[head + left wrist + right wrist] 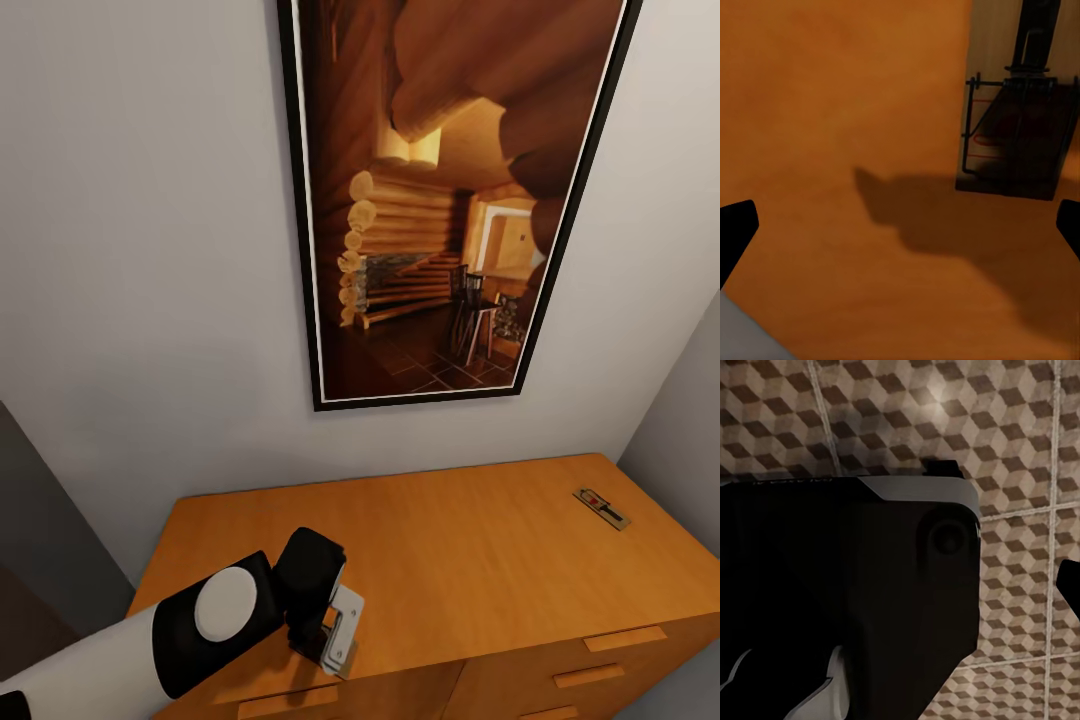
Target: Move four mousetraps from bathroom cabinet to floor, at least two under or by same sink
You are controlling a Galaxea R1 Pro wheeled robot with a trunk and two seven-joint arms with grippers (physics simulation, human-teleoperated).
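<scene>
The orange-brown cabinet stands against the grey wall. One mousetrap lies on its flat top near the far right corner. My left gripper hovers over the top's front left part. In the left wrist view a mousetrap lies on the cabinet top just ahead of my left gripper, whose dark fingertips stand wide apart, open and empty. My right gripper hangs over the bathroom floor; one fingertip shows at the picture's edge. The sink is out of view.
A tall framed picture of a log cabin interior hangs on the wall above the cabinet. Drawer handles show on the cabinet's front. A dark part of my own body sits between the right wrist camera and the tiles.
</scene>
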